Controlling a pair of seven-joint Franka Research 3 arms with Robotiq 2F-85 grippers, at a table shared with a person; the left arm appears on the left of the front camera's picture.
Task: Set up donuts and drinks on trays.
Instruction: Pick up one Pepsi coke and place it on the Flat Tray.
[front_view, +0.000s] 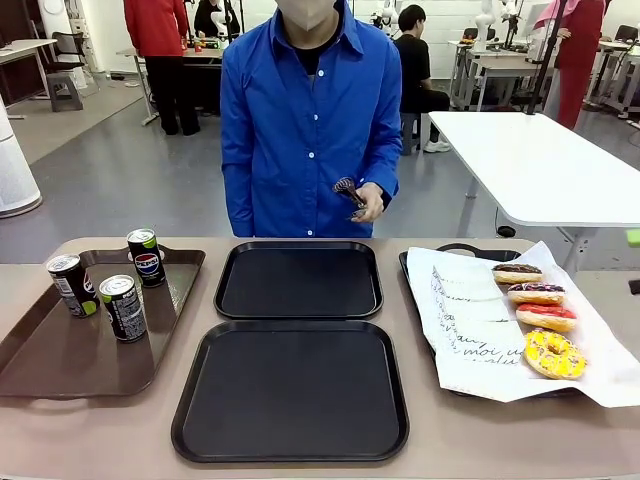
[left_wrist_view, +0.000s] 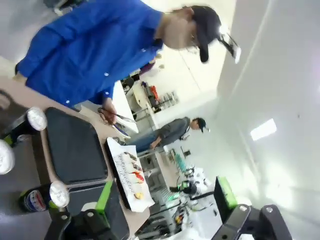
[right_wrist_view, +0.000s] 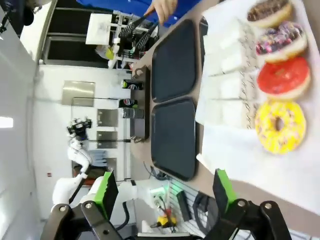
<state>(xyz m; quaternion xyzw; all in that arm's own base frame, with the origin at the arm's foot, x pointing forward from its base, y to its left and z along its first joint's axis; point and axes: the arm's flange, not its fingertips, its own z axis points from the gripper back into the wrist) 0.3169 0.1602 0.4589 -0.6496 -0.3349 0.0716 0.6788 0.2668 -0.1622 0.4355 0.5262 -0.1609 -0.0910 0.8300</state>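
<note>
Two black square plastic trays (front_view: 290, 395) lie mid-table, one near, the other (front_view: 298, 282) just beyond it. On the left, a longer brown tray (front_view: 50, 355) carries three slim dark cans (front_view: 122, 307). On the right, white paper (front_view: 465, 315) holds four ring donuts (front_view: 546, 317) in a row. Across the table, a person's hand (front_view: 373, 200) holds black tongs (front_view: 347, 188). The left gripper (left_wrist_view: 165, 200) and right gripper (right_wrist_view: 165, 192) hang above the table with fingers apart and nothing between them.

Mid frame is wide open: far black tray (front_view: 298, 280) and near black tray (front_view: 292, 390) both lie bare, nearly edge to edge. Left: three cans (front_view: 123, 307) stand upright at the far end of the brown tray (front_view: 60, 365), its near half free. Right: four donuts (front_view: 545, 318) in a row on white paper (front_view: 465, 335). Top centre: person's hand (front_view: 372, 200) w/ tongs (front_view: 349, 190) hangs by the surface's (front_view: 90, 435) far edge.
</note>
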